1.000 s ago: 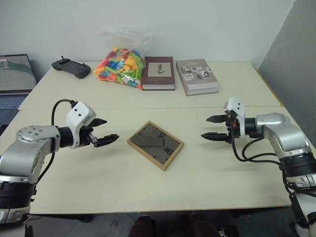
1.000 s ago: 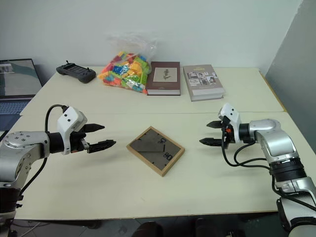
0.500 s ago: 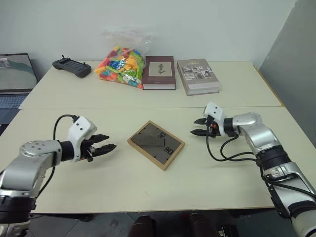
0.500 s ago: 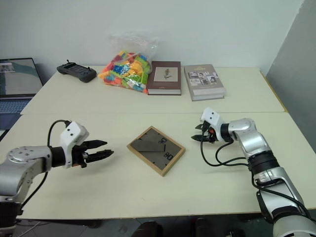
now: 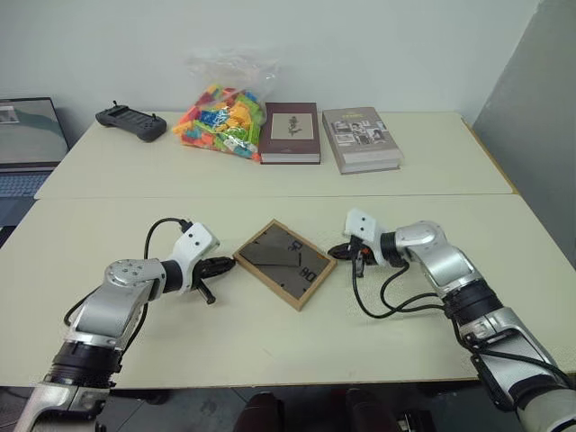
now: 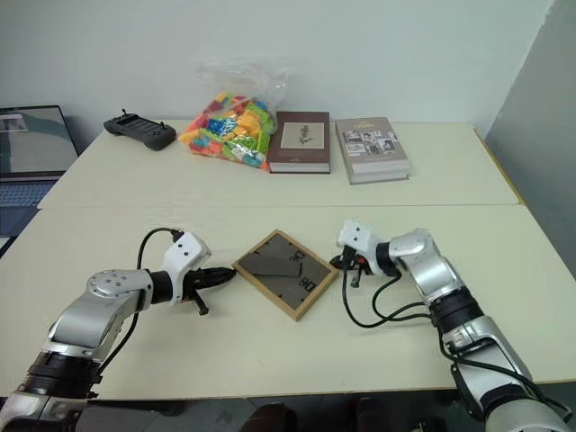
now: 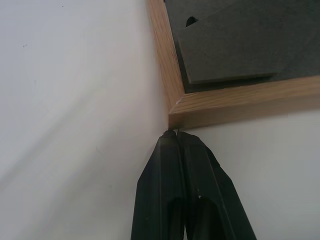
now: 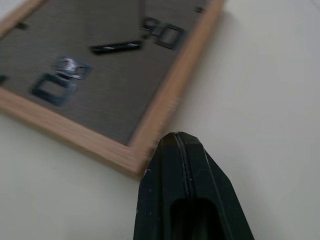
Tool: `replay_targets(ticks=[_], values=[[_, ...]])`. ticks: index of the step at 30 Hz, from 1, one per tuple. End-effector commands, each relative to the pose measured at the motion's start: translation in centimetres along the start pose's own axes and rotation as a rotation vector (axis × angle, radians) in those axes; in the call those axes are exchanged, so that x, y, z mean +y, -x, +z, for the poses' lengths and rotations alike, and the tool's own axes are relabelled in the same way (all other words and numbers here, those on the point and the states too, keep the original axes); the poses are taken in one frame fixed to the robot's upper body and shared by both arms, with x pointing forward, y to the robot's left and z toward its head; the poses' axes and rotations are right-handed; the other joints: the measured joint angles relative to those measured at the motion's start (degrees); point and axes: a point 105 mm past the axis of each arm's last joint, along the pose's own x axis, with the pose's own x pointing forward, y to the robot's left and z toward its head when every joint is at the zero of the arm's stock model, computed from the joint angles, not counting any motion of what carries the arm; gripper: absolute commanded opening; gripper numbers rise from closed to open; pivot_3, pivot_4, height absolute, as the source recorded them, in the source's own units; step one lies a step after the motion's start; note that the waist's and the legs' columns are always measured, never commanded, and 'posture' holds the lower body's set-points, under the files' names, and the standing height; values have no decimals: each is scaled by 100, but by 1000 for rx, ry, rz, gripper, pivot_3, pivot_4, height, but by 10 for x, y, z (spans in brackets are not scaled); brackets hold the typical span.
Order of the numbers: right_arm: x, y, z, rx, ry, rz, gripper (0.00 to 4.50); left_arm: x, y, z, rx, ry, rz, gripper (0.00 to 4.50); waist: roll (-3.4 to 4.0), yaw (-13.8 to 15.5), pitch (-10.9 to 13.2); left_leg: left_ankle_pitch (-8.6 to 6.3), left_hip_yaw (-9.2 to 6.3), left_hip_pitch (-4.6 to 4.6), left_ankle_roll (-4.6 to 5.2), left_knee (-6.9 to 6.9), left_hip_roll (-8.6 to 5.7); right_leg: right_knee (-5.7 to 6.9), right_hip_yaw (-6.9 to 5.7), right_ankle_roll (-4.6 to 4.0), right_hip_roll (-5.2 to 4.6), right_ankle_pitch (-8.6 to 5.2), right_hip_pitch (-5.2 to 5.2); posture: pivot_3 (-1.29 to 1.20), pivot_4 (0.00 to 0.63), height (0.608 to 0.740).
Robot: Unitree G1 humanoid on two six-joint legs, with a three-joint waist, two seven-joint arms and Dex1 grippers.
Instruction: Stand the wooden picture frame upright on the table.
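The wooden picture frame (image 5: 284,264) lies flat on the worktop (image 5: 270,342), back side up, turned diamond-wise so its corners point to either side. The dark grey-brown back panel with its folded stand flap and small metal hangers faces upward.

The left end effector (image 5: 225,265) sits at the frame's left corner. Its two black fingers (image 7: 172,165) are pressed together with no gap and grasp nothing. In the left wrist view the joined tips touch, or very nearly touch, the wooden corner.

The right end effector (image 5: 340,253) sits at the frame's right corner. Its fingers (image 8: 182,155) are likewise fully closed and empty, with the tips just beside the frame's wooden rail, low over the worktop.

Beyond the frame, toward the far edge of the worktop, lie a maroon book (image 5: 290,133) and, just beside it, a grey book (image 5: 360,139). Farther left of the maroon book lies a clear bag of coloured toy blocks (image 5: 220,119), then a black handheld controller (image 5: 130,121). A laptop (image 5: 30,144) stands well to the left of the frame.
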Motion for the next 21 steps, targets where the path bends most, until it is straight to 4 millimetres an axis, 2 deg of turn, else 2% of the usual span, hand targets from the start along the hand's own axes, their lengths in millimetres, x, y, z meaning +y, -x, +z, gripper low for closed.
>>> replay_targets(ticks=[1, 16, 21], values=[[19, 0, 9, -19, 31, 87, 0, 0, -9, 15, -35, -67, -31, 19, -1, -2, -1, 0, -1, 0, 0, 0, 0, 0, -1, 0, 0, 0, 1, 0, 150, 740], [40, 3, 26, -78, -20, 184, 0, 3, -40, 34, -73, -128, -62, 19, -2, -2, -1, 1, -5, 0, -1, 5, -2, 2, -2, 0, 1, 0, 2, 0, 150, 740], [39, 2, 26, -69, -13, 194, 0, 3, -49, 40, -84, -139, -64, 19, -3, -7, -2, 1, -9, 0, -1, 6, -4, 2, -5, 0, 2, 0, 3, 0, 150, 740]])
